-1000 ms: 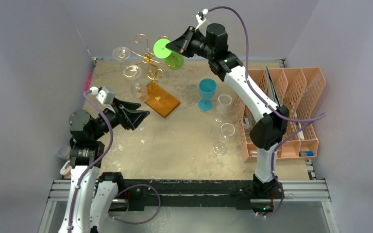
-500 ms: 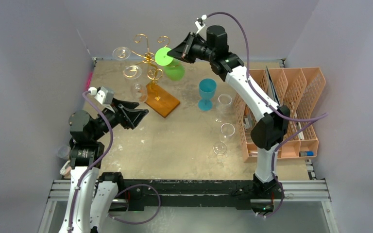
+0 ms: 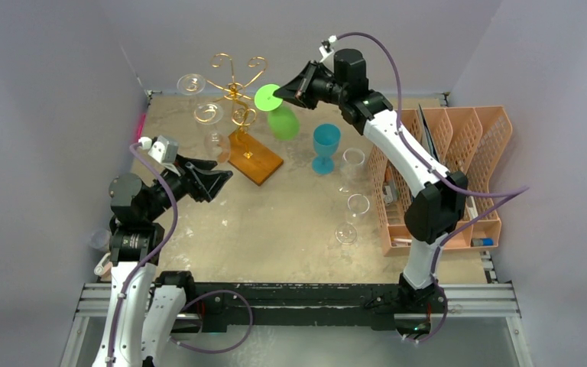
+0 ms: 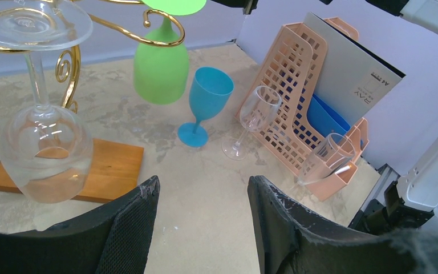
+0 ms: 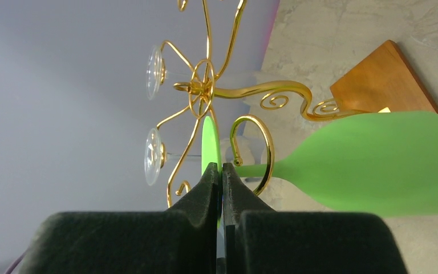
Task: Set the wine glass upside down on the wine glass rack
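From above, the right tool (image 3: 279, 95) is clamped on the foot of the inverted green wine glass (image 3: 283, 122), up beside the wine glass rack (image 3: 233, 90); the left tool (image 3: 222, 171) stands open and empty over the surface (image 3: 275, 222). In the left wrist view, its fingers are parted around nothing. In the right wrist view, the tool pinches the foot's edge, with the stem crossing one of the rack's gold curls.

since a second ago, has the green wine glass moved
Yes. The green wine glass has shifted down and right in the top view against the gold wire rack, nearer the blue wine glass.
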Robot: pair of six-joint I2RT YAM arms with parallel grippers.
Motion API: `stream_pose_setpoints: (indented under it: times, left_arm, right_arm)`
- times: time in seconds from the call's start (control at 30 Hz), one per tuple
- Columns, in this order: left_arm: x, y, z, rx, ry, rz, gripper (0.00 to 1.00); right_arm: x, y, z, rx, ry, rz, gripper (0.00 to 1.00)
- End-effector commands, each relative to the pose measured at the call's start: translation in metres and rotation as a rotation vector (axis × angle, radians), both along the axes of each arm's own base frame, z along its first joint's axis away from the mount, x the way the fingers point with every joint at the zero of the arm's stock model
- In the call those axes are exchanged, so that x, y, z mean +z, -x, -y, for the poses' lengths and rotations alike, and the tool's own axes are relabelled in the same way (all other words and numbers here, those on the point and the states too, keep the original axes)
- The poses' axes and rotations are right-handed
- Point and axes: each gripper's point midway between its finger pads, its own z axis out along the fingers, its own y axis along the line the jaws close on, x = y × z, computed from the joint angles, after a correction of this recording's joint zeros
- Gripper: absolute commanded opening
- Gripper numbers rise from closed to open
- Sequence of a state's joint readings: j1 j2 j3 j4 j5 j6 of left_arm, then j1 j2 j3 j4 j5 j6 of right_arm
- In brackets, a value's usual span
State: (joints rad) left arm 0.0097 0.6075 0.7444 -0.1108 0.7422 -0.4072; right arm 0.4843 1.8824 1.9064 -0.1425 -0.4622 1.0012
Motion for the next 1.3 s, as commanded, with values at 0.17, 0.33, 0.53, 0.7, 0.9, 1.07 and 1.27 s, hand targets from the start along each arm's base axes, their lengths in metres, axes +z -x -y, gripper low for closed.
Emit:
stream_pose_setpoints:
  times: [0.17,0.33,0.53,0.7,0.9,1.07,1.27]
  left_arm:
    - [0.012,0.0,-0.001,0.009,-0.008,0.042,0.57]
    - [0.012,0.001,-0.001,0.009,-0.008,0.04,0.57]
    - [0.012,0.001,0.0,-0.002,-0.011,0.051,0.57]
    - [0.012,0.002,0.0,-0.002,-0.011,0.05,0.57]
    - [0.011,0.002,0.0,-0.003,-0.01,0.046,0.57]
    - [0.011,0.002,0.0,-0.002,-0.012,0.047,0.57]
    - [0.011,0.002,0.0,0.002,-0.015,0.045,0.57]
  right_arm:
    - [0.041,0.001,0.021,-0.064,-0.075,0.077,0.0]
    - [0.038,-0.007,0.031,-0.124,-0.078,0.056,0.0]
    - [0.036,-0.02,0.029,-0.137,-0.079,0.051,0.0]
    - [0.032,-0.027,0.026,-0.14,-0.074,0.057,0.1]
    - [0.03,-0.033,0.026,-0.15,-0.053,0.062,0.16]
    - [0.024,-0.038,0.026,-0.158,-0.032,0.061,0.17]
    - [0.011,-0.04,0.028,-0.172,-0.019,0.043,0.29]
